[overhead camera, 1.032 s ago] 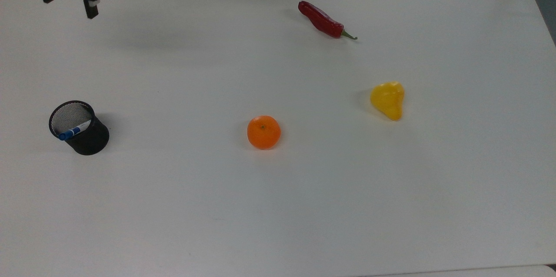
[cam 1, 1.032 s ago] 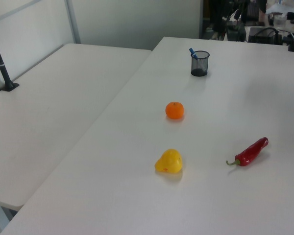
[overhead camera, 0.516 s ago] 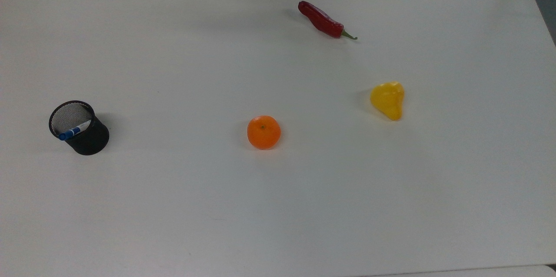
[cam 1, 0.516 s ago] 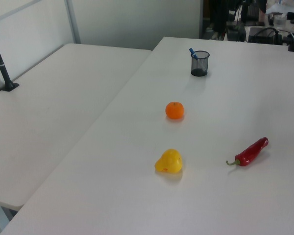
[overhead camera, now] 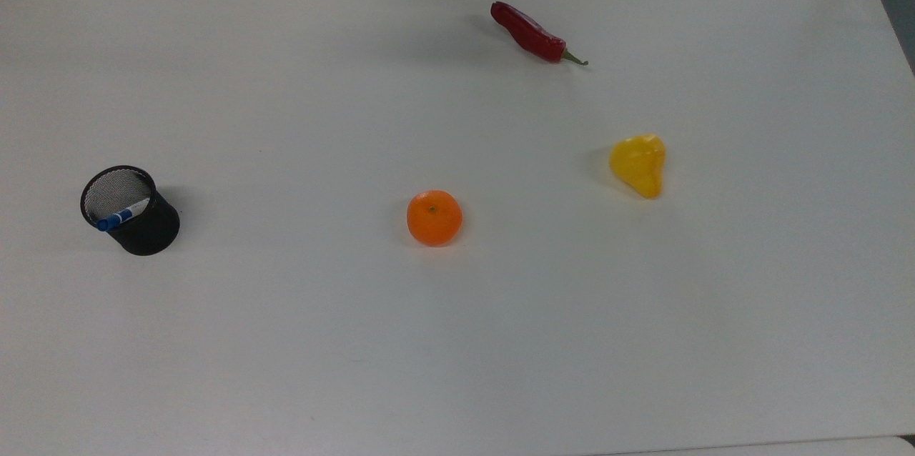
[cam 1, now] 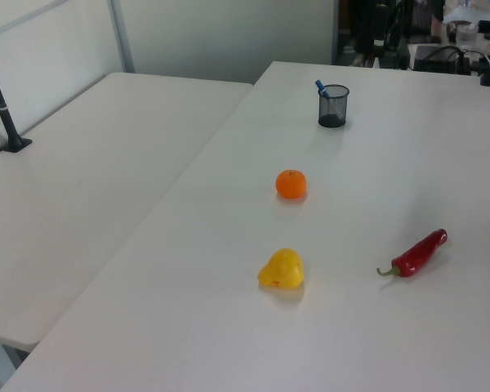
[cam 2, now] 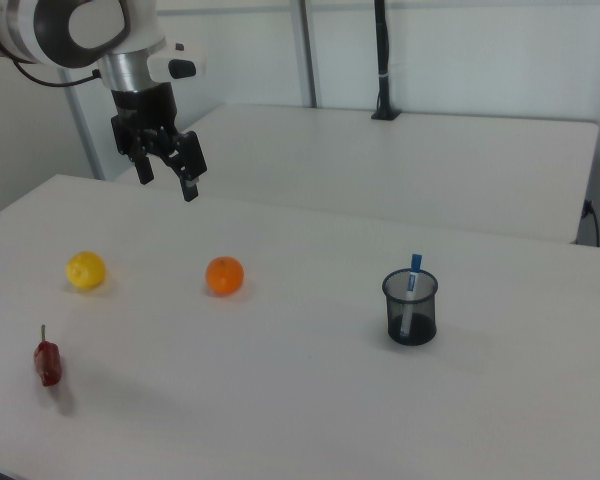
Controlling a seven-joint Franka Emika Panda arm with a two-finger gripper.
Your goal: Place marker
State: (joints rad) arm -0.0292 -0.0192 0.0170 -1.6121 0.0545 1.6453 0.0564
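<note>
Jaws (cam 2: 167,177) hang parted and empty, high above the white surface (overhead camera: 457,342) in the right view, up and to the right view's left of the orange (cam 2: 224,276). Well apart from them, the marker (cam 2: 409,292) stands blue cap up inside the black mesh cup (cam 2: 411,308). One second ago the top view caught the jaws at its upper left corner; now they have left it.
</note>
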